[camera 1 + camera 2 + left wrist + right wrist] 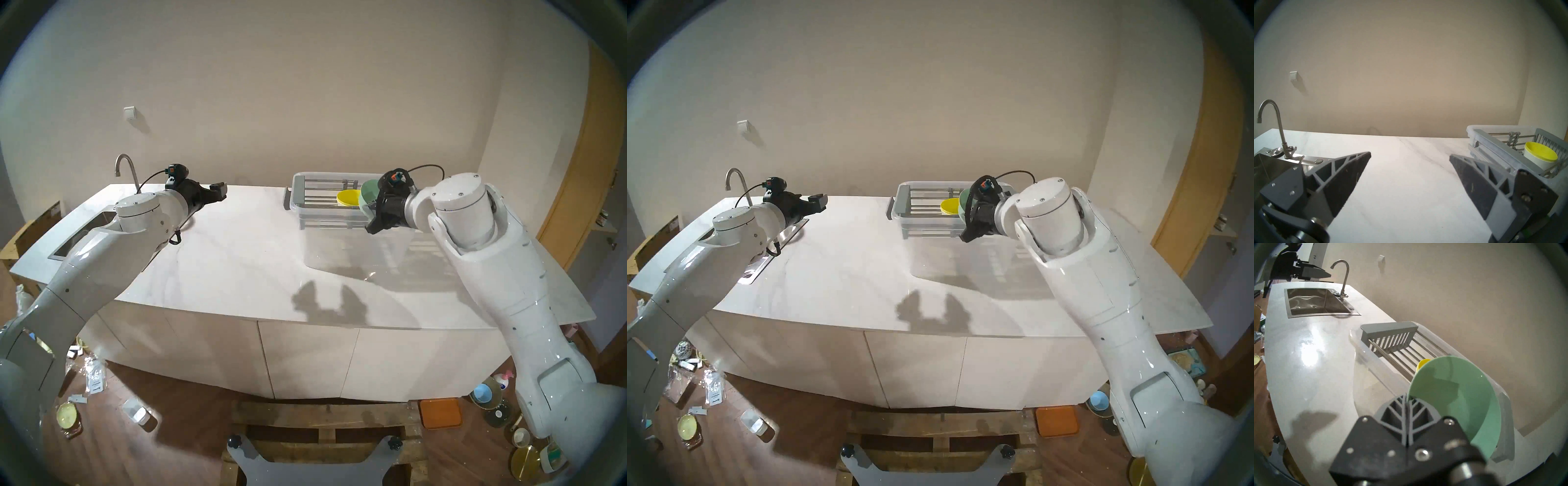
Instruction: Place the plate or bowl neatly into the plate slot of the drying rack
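White counter [237, 244]; green bowl [1454, 395] tilted, R gripper [1407, 400].

Glossy marble-look countertop [237, 258], steel rods [1403, 358]

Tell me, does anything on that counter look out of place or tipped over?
The yellow bowl sits upright in the drying rack, its opening facing up. The green bowl is pinched by its rim in the shut right gripper, hanging tilted above the rack. Nothing looks spilled or broken.
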You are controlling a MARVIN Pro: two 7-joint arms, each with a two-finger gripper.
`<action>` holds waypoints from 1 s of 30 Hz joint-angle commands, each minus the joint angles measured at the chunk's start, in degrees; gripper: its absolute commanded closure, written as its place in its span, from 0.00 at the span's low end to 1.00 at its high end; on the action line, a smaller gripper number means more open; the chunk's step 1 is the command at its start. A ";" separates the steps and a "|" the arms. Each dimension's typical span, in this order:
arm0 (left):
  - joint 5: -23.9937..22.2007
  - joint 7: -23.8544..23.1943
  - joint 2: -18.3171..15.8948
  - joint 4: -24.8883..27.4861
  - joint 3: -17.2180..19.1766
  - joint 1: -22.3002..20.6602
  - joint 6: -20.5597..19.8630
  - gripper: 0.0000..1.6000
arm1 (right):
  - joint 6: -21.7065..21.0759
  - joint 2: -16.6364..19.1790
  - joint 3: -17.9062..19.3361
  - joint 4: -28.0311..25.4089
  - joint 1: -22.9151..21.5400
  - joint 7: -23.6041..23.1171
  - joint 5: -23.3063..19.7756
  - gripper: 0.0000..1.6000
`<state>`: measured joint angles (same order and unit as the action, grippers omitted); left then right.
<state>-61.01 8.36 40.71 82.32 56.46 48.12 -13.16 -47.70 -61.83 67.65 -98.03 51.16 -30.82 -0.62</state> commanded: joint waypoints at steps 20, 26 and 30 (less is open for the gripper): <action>-0.04 -0.50 -0.13 0.87 1.08 -1.86 0.43 0.00 | 9.38 -4.96 -7.36 13.97 -15.24 -1.38 1.55 1.00; -0.04 -0.45 -0.12 0.88 1.08 -1.85 0.43 0.00 | 11.33 -7.05 -9.06 18.33 -17.46 -1.75 2.23 1.00; -0.04 -0.43 -0.12 0.88 1.08 -1.84 0.43 0.00 | 12.72 -8.59 -9.94 21.74 -18.90 -1.64 2.71 1.00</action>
<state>-61.01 8.33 40.69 82.32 56.46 48.10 -13.16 -37.85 -68.09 57.94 -78.07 35.87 -32.73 1.78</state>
